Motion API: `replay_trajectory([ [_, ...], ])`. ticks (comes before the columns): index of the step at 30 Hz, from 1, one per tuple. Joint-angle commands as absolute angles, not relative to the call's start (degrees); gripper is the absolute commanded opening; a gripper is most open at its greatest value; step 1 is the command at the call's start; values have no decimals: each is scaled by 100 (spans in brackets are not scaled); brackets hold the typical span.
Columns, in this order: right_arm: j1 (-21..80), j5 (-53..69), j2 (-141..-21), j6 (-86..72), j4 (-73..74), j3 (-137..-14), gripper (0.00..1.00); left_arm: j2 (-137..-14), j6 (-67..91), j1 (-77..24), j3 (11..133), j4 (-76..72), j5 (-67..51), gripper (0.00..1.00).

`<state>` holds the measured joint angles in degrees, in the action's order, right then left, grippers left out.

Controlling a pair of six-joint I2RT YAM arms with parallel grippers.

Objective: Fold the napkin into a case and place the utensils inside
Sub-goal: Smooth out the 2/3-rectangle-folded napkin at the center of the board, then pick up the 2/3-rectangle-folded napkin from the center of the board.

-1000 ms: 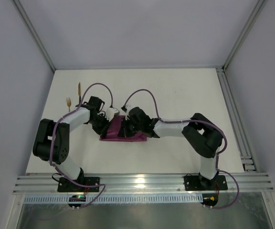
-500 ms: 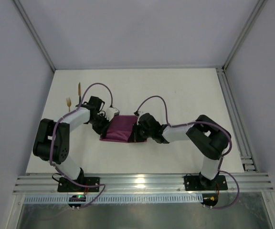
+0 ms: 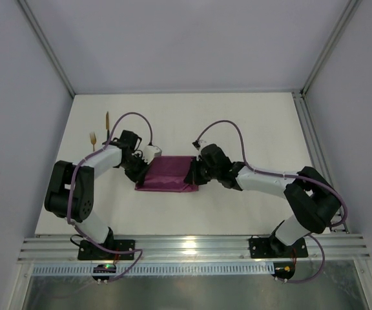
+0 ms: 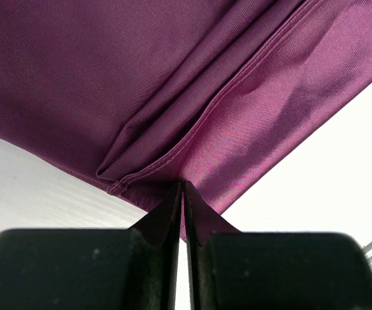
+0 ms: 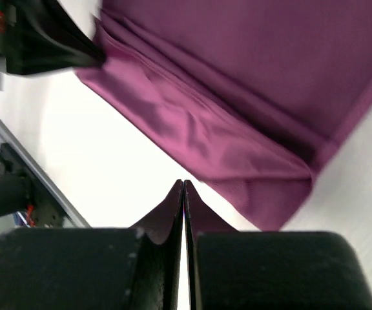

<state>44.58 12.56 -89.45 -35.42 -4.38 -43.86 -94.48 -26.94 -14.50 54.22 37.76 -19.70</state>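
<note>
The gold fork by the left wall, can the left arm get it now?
Probably yes. The fork lies on bare table left of the left gripper, nothing between. But that gripper looks shut on the napkin, so it must let go first.

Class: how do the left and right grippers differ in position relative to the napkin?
The left gripper meets the left edge of the napkin, tips at its hem; the right gripper is at the right edge, tips over bare table, just off the cloth. Both are shut.
</note>
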Motion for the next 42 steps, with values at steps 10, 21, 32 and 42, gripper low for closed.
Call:
replay_trajectory([
  [10, 4263, 1801, -10124, -3278, -694, -5836, 4, -9615, -2663, -1450, 5282, 3542, -1644, 15],
  [21, 4289, 1741, -10969, -3639, -1055, -5660, 4, -9545, -2593, -1441, 5326, 3586, -1669, 22],
  [32, 4289, 1573, -10977, -3560, -949, -5642, 4, -8736, -2287, -580, 6398, 3843, -2244, 47],
  [42, 4298, 1591, -10995, -3542, -993, -5590, 4, -10818, -1995, -580, 7725, 3954, -2329, 57],
])
